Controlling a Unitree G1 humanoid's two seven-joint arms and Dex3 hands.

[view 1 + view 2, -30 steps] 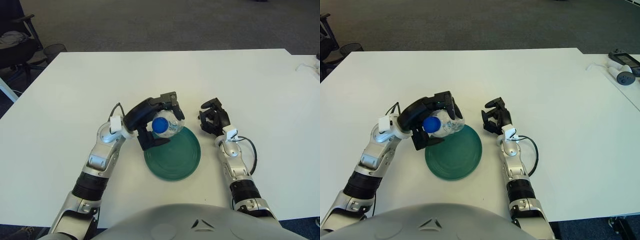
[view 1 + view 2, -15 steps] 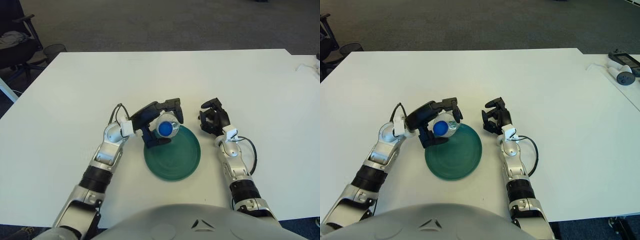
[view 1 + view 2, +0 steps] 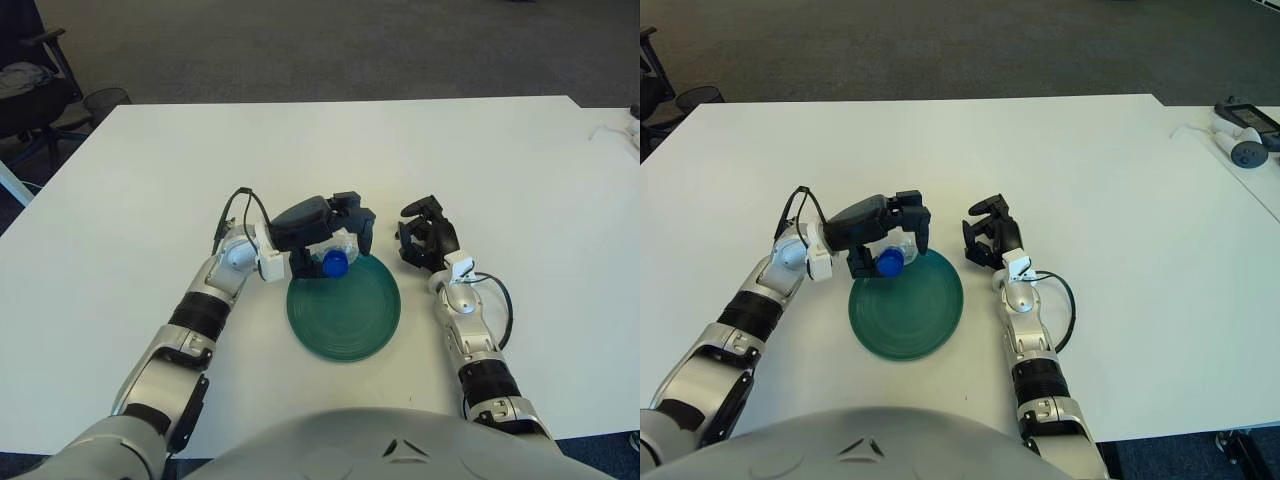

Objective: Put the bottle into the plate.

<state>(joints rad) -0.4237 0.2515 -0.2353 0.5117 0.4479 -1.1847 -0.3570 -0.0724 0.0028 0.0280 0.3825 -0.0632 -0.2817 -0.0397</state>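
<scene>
Nearly placed: clear plastic bottle with blue cap over round green plate's far rim.
Left hand fingers clasp it, unreleased; right hand curled beside the plate.

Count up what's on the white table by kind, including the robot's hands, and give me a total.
Bottle, clear with a blue cap, held in the left hand over the plate's far rim: 1
Plate, green: 1
Robot hands, left hand and right hand, the right beside the plate on its right: 2
Total: 4
</scene>
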